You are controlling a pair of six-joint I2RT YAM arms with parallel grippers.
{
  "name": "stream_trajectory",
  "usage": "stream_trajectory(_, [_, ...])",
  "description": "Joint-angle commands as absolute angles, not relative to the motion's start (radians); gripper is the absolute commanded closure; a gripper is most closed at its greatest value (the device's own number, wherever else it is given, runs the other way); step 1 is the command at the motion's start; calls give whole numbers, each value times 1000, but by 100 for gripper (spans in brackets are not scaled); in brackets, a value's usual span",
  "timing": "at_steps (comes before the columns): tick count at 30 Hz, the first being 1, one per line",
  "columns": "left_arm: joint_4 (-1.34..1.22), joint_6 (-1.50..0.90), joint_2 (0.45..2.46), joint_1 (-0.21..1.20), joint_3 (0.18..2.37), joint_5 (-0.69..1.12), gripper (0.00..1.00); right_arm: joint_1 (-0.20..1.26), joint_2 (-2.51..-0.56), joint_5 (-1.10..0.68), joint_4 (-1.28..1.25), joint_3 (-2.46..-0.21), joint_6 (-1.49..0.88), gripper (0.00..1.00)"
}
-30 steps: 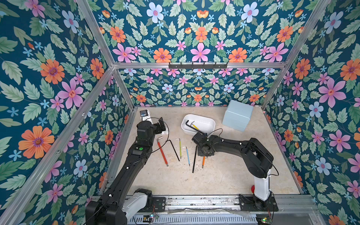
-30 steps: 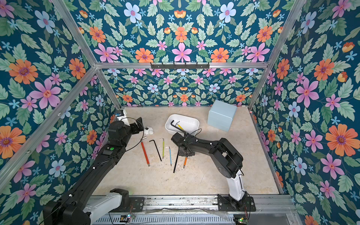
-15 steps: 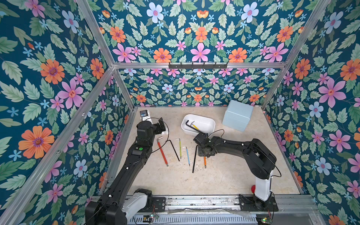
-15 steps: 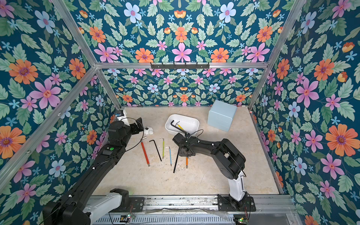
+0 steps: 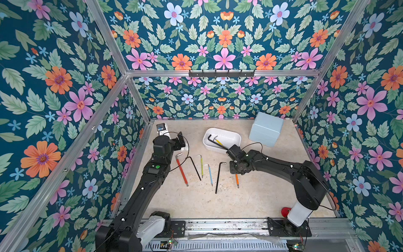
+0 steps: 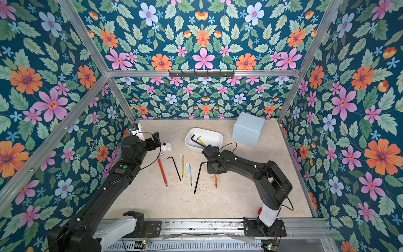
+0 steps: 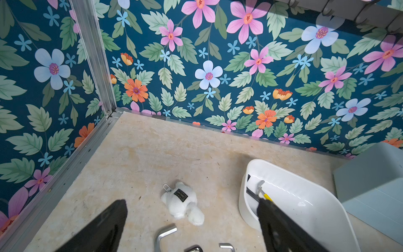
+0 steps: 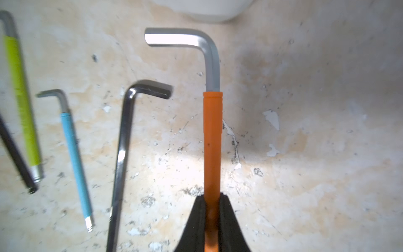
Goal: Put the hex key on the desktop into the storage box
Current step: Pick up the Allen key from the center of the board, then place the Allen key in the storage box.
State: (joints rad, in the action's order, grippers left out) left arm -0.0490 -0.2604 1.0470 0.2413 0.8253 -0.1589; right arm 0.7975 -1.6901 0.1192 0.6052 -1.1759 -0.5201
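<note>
Orange key (image 8: 212, 141) is in the right jaws, pinched shut on the sleeve well back from the silver bend, out on the table (image 5: 250, 196) a little short of the box (image 5: 232, 139). I can't say whether it has left the surface. The long black key (image 8: 122, 152) lies just beside it, so I'd want a straight lift before any swing. Then go over the near wall and release low, lengthwise, since a black key (image 5: 214, 141) and a yellow one (image 5: 218, 142) already lie inside. That overhanging front end could droop or twist, so nice and slow. The left jaws are spread wide and empty near the plush toy (image 7: 182, 204). From above, the right wrist hides the grip and only the orange tail (image 5: 236, 180) pokes out. Up close, the tail is cut off and the box is a mere sliver.
</note>
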Motion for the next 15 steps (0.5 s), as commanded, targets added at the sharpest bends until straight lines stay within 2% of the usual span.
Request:
stream_trajectory(1, [-62, -268, 1042, 240, 823, -157, 1, 799, -1604, 59, 638, -1188, -390, 100])
stream_trajectory(8, [-67, -277, 1042, 241, 828, -148, 1, 755, -1427, -13, 532, -1192, 30, 100])
stream_trajectory(15, [-65, -280, 1040, 241, 836, -141, 1, 624, -1510, -162, 495, -1341, 381, 100])
